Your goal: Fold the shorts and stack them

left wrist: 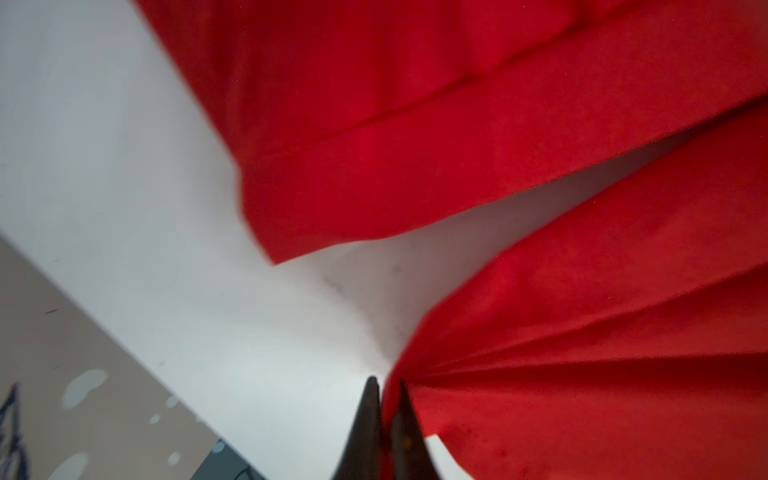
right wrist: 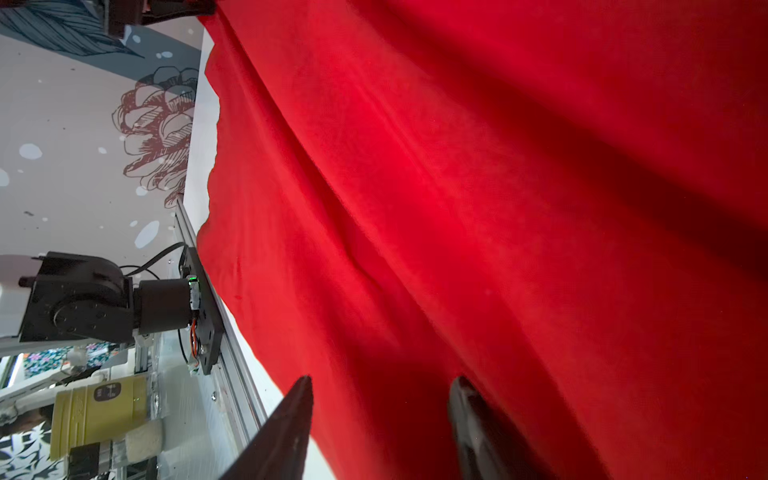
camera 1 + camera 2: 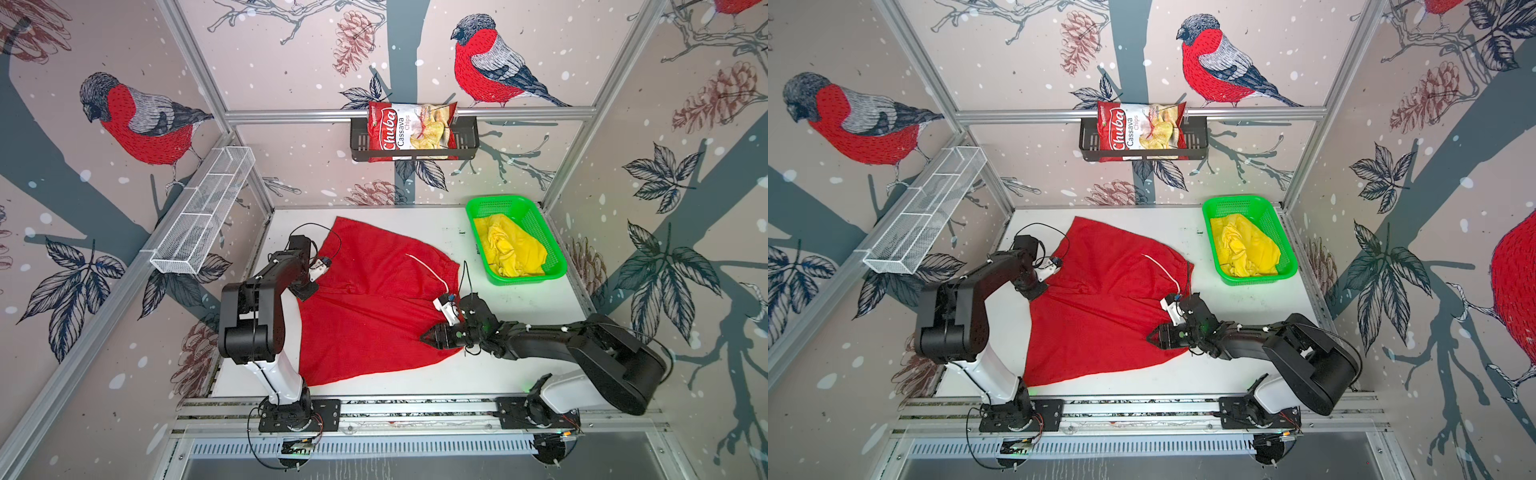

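White table [image 3: 498,365], green basket [image 3: 524,277] near red shorts [image 3: 365,299]

You count two pairs, one of red shorts [image 3: 374,307] and one of yellow shorts [image 3: 513,249], plus one green basket [image 3: 505,203], one chips bag [image 3: 409,131], one black rack [image 3: 359,139] and one white wire shelf [image 3: 203,216].

the red shorts [image 3: 374,299] in the middle of the frame are plain bright red, with a thin white drawstring [image 3: 434,271]. the yellow shorts [image 3: 511,245] at the right are plain bright yellow, in a green mesh basket [image 3: 544,237]. the counter [image 3: 519,328] is white. the chips bag [image 3: 390,133] at the top is red and white. the walls [image 3: 291,62] are pale pink with red and grey birds.
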### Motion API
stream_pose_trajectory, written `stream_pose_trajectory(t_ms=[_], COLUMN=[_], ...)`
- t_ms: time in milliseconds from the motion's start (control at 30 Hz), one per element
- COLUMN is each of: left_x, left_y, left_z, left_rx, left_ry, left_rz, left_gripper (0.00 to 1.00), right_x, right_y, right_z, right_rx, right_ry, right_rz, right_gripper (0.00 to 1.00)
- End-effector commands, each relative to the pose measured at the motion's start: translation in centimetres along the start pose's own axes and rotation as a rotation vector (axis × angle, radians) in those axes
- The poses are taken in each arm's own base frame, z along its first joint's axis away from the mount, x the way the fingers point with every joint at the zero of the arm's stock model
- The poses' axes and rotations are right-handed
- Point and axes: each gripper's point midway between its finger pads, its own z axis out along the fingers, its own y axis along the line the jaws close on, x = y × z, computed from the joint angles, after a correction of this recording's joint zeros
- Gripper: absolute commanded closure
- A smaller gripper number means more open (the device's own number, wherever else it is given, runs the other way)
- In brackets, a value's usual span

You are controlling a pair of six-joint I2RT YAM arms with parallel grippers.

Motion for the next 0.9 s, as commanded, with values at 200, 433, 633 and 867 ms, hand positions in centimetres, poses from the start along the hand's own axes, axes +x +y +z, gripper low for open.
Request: stream_pose_trajectory(t_ms=[200, 433, 633, 867], left_x=[-3.7, -10.6, -13.3, -12.6], left_y=[4.5, 2.7, -0.9, -1.9], left_z=[-8.0, -7.7, -5.1, -0.5], left_rx=[-0.136, 0.180, 0.288, 0.268], left_ry=[-0.263, -0.440, -0.442, -0.350], left_rz=[-0.268, -0.630, -0.761, -0.861], left_gripper=[0.47, 0.56, 0.58, 0.66], right_x=[-10.7, -20.0, -24.3, -26.3], right_y=[4.2, 1.9, -1.3, -4.9], right_z=[-4.9, -3.0, 1.2, 5.0], right_rx=[0.000, 0.183, 0.262, 0.339], right_ry=[-0.248, -0.324, -0.301, -0.254], right_rz=[-0.167, -0.167, -0.156, -0.119], right_gripper=[0.38, 0.40, 0.41, 0.42])
